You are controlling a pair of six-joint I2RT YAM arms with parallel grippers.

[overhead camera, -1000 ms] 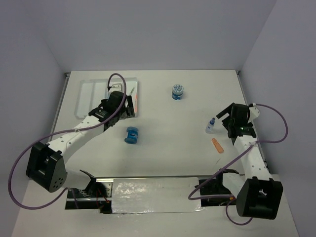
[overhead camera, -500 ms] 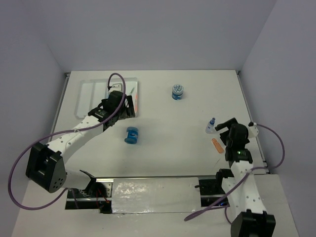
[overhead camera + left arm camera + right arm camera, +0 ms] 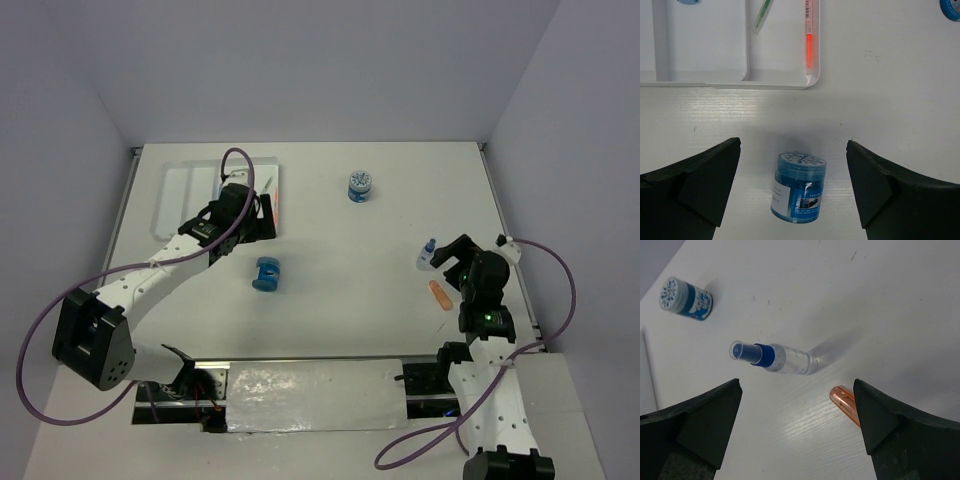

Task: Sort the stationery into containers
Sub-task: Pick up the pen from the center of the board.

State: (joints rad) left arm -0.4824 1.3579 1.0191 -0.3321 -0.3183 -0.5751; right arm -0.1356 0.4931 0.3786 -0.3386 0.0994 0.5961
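A white divided tray (image 3: 176,192) lies at the far left, with an orange pen (image 3: 277,203) in its right compartment. In the left wrist view the orange pen (image 3: 809,36) and a green pen (image 3: 762,14) lie in the tray (image 3: 730,84). My left gripper (image 3: 260,228) hovers open by the tray's near right corner. A blue round jar (image 3: 799,187) lies on its side below the wide-open left gripper (image 3: 793,149). My right gripper (image 3: 797,432) is open and empty above the table. Just ahead of it lie a clear bottle with a blue cap (image 3: 774,358) and an orange stub (image 3: 844,402).
A second blue jar (image 3: 360,185) stands at the back middle, also in the right wrist view (image 3: 686,298). The first blue jar (image 3: 266,273) lies mid-table. The bottle (image 3: 427,254) and orange stub (image 3: 439,294) lie near the right edge. Walls close the back and sides.
The right arm has pulled back toward its base, and its gripper still hovers by the bottle and orange stub. The left arm has hardly moved.
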